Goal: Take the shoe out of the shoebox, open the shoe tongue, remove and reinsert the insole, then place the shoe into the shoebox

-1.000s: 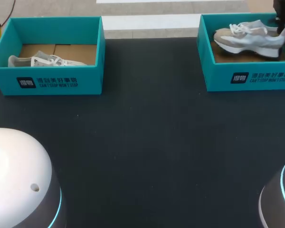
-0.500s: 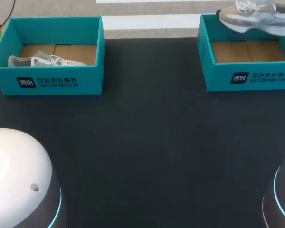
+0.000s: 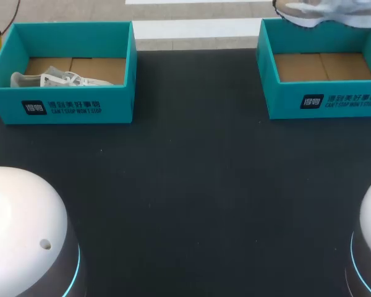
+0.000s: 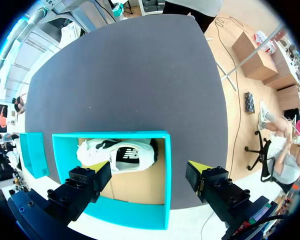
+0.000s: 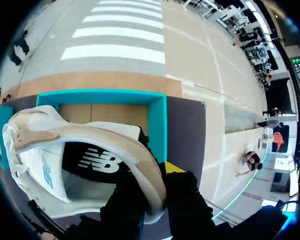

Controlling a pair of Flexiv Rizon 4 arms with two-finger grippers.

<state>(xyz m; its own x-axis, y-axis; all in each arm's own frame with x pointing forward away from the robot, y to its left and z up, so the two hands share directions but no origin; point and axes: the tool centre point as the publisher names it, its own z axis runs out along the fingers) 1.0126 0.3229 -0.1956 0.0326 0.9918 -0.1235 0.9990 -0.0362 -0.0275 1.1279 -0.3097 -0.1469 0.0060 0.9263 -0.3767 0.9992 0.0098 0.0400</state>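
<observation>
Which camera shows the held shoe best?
Right wrist view: the shoe fills it, heel in the right claw. Head view catches only part, above the box; left wrist view, none.

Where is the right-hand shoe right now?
Head view, far right: the shoe hangs above the right shoebox, its heel collar clamped in the right gripper.

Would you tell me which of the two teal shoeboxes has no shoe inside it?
The shoebox on the robot's right: its cardboard floor is bare, whereas the left shoebox holds a white shoe.
</observation>
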